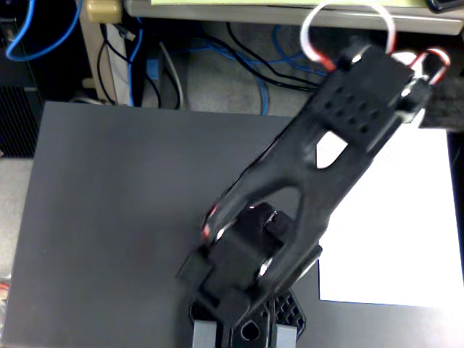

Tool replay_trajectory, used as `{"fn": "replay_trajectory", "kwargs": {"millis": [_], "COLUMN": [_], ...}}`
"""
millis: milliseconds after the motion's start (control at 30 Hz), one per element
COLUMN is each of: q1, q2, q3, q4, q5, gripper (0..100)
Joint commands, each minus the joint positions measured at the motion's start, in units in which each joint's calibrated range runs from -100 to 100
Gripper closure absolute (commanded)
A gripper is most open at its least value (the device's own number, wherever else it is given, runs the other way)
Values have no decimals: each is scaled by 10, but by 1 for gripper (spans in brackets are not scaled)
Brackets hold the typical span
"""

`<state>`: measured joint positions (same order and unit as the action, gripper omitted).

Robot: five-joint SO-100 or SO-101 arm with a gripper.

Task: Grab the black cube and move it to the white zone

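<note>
The white zone (406, 232) is a flat sheet of white paper on the right side of the dark grey tabletop (123, 217). The glossy black arm (290, 188) reaches from its base at the bottom centre up to the right. Its far end, with my gripper (409, 90), hangs past the sheet's far edge. The arm's own body hides the jaws from this view, so I cannot tell how they stand. The black cube is not visible anywhere; it may be hidden under the arm's end.
Blue, black and white cables (239, 58) lie on the floor behind the table's far edge. A beige shelf leg (98, 43) stands at the back left. The arm's base (246, 322) sits at the table's front edge.
</note>
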<state>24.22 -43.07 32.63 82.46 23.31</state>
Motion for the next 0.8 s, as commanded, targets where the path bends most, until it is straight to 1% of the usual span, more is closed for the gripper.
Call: {"fn": "replay_trajectory", "kwargs": {"millis": [0, 67, 133, 167, 267, 333, 400, 500, 567, 633, 733, 767], "q1": [60, 92, 108, 116, 124, 122, 97, 84, 84, 90, 84, 87], "q2": [88, 161, 251, 298, 384, 387, 387, 387, 387, 387, 387, 387], "q3": [-45, -43, -43, -51, -53, -52, -43, -43, -47, -39, -32, -32], "q4": [-14, -27, -98, -115, -131, -123, -122, -114, -89, -85, -68, -68], "q5": [18, 36, 41, 42, 70, 73, 82, 82, 83, 102, 110, 122], "gripper": [99, 99, 99, 99, 99, 99, 98, 90, 89, 89, 89, 89]}}
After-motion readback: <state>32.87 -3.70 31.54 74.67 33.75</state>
